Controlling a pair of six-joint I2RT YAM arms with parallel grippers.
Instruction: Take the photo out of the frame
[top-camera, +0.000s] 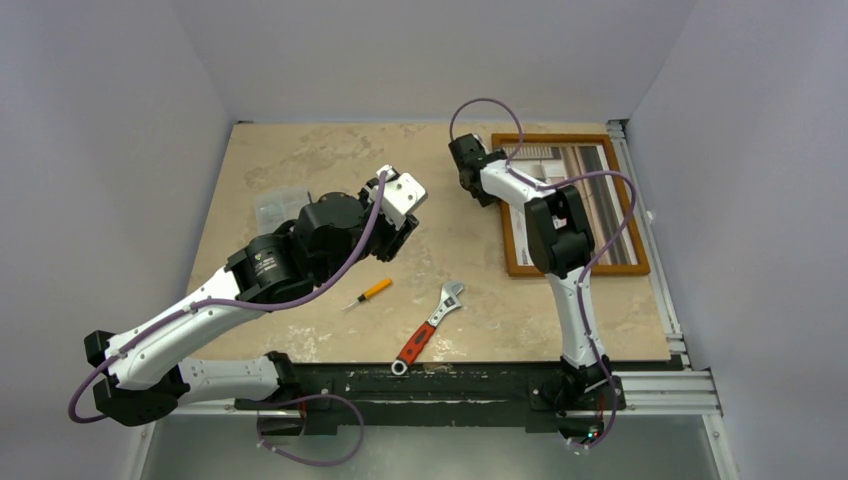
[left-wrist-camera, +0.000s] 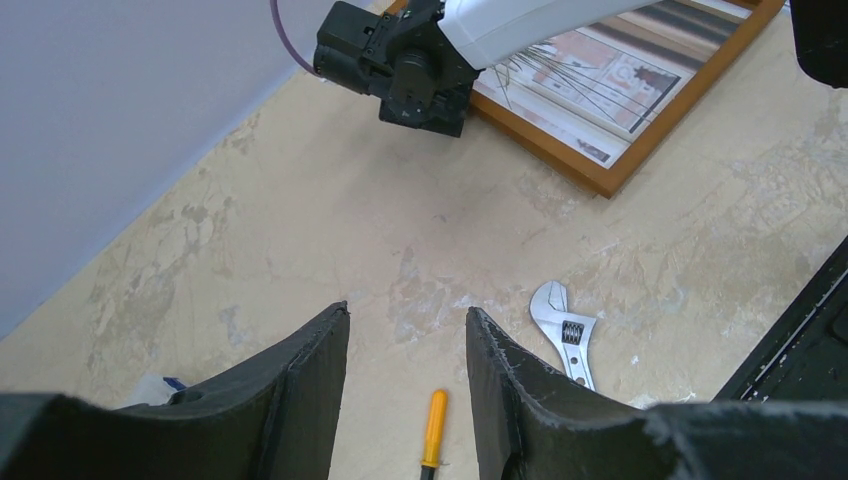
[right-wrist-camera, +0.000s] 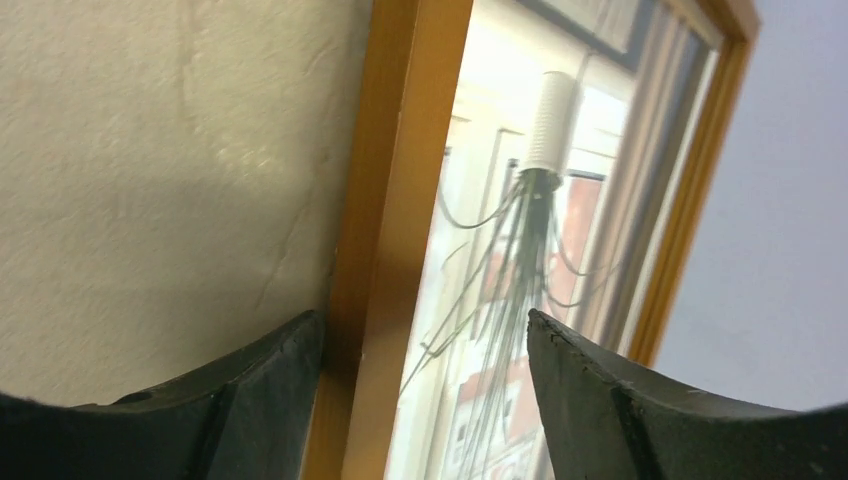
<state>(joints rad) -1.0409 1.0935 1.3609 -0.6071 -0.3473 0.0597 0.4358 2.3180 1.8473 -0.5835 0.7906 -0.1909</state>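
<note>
The photo (top-camera: 580, 162) is lying inside the frame (top-camera: 580, 270) at the far right of the worktop (top-camera: 300, 160). The right arm (top-camera: 555, 235) is reaching across it and covering part of the picture. The right fingers (right-wrist-camera: 600, 390) are standing spread astride the frame's left border, pinching nothing. The left fingers (left-wrist-camera: 300, 390) are hovering spread and empty over mid-worktop. A red-handled wrench (top-camera: 432, 325) and an orange screwdriver (top-camera: 372, 292) are lying nearer, apart from the frame.
</note>
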